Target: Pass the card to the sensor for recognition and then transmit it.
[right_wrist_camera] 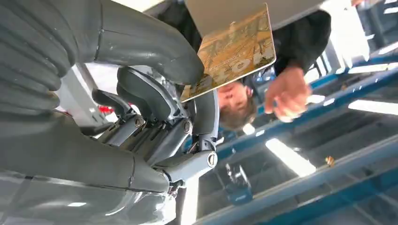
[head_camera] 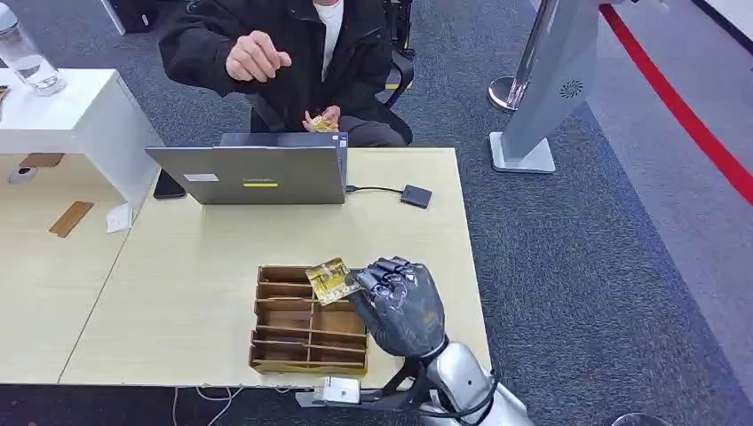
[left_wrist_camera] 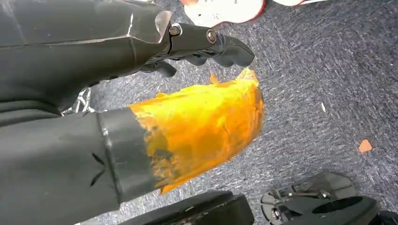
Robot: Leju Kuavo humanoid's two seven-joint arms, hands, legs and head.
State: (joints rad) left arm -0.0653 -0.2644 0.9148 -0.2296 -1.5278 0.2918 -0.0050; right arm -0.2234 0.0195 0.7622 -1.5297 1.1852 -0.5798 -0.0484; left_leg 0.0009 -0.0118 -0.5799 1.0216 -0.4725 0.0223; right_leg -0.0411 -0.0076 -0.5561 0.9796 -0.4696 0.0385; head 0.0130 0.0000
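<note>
**Right hand held the card above the divided wooden box**

Head view: the right hand [head_camera: 401, 302], dark and glossy with a silver forearm, was raised over the pale wood-grain worktop [head_camera: 195, 266]. Its fingers [head_camera: 377, 280] pinched a flat rectangular card [head_camera: 330, 280], gold and patterned, by one edge. The card's long axis ran away from the fingers over the brown wooden tray [head_camera: 306, 342], a box split into slots, and its face was tilted upward. Beyond the fingers stood a grey laptop [head_camera: 253, 173] with a cable running to a small dark square sensor [head_camera: 416, 196]. A person [head_camera: 293, 53] in a dark jacket sat behind the laptop, one hand lifted.

Left wrist view: the left hand [left_wrist_camera: 187, 56] hung over grey carpet [left_wrist_camera: 328, 79]; its thick thumb [left_wrist_camera: 202, 129] was wrapped in wrinkled orange tape and the darker fingers [left_wrist_camera: 220, 44] were held open, holding nothing.

Right wrist view: the smooth grey thumb [right_wrist_camera: 155, 42] pressed the card [right_wrist_camera: 234, 49] against the fingers [right_wrist_camera: 145, 93], its printed gold face showing.
</note>
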